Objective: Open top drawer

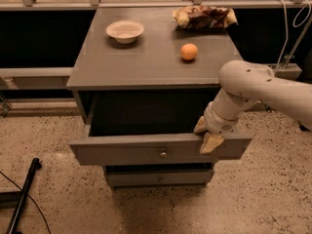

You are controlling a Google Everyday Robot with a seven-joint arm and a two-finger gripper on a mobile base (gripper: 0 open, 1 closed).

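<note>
The top drawer (122,152) is a wide grey drawer with a small brass knob (163,154) at the centre of its front. It stands pulled well out of the grey cabinet (146,62), and its dark inside shows. My gripper (206,135) is at the right part of the drawer front's top edge. One beige finger (212,143) hangs over the outside of the front and the other (200,126) sits on the inside, so the fingers clasp the front. My white arm reaches in from the right.
On the cabinet top are a white bowl (125,30), an orange (189,51) and a crinkled snack bag (202,16). A lower grey drawer (158,178) sits shut beneath. A black pole (22,199) lies on the speckled floor at the left. Cables hang at the far right.
</note>
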